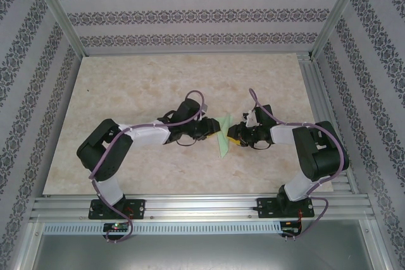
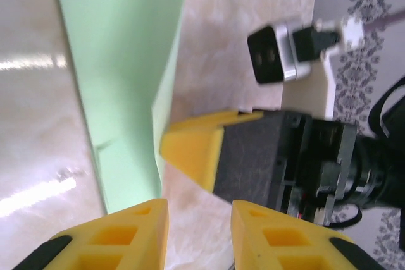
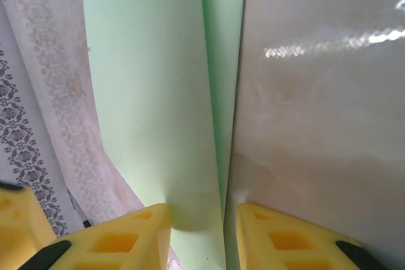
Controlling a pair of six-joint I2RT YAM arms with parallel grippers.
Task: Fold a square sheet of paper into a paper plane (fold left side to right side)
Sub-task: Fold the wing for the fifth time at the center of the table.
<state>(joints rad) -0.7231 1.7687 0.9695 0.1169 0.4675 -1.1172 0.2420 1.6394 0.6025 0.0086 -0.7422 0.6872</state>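
Two claws meet at the green paper (image 1: 223, 142), which lies on the tabletop (image 1: 139, 86) as a narrow wedge with a crease running along its length. The left claw (image 2: 199, 210) sits at the paper's left side. Its yellow fingers (image 2: 126, 235) are parted, with bare tabletop in the gap and nothing between them, and the paper's end lies just beside one finger. The right claw (image 3: 202, 210) sits at the paper's right side, jaws partly apart and straddling the crease. The paper runs down into that gap with a strip of tabletop showing beside it, so the fingers are not clamped on it.
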